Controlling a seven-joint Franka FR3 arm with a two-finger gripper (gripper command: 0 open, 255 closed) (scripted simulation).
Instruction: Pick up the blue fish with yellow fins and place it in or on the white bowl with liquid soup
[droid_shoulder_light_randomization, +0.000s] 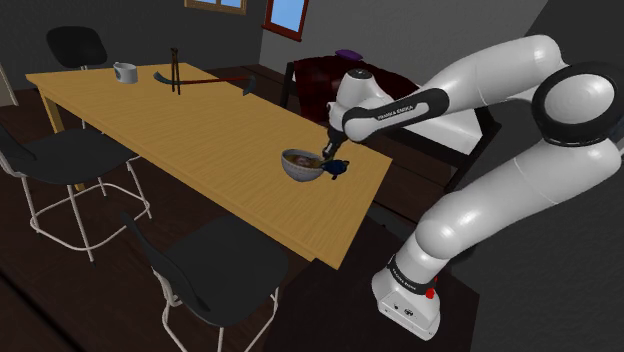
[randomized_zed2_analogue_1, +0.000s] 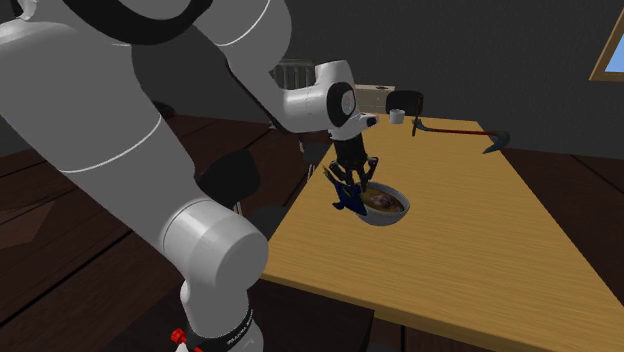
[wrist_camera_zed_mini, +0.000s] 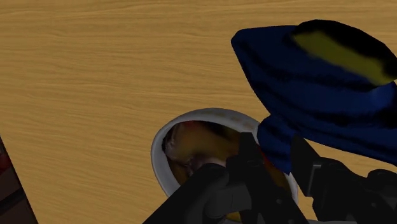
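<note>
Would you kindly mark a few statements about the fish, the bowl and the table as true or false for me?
1. The gripper clasps the blue fish. True.
2. The fish lies inside the bowl. False: it hangs from the gripper beside the bowl.
3. The bowl stands on the wooden table. True.
4. The mug touches the bowl. False: it stands far from the bowl, at the table's other end.
</note>
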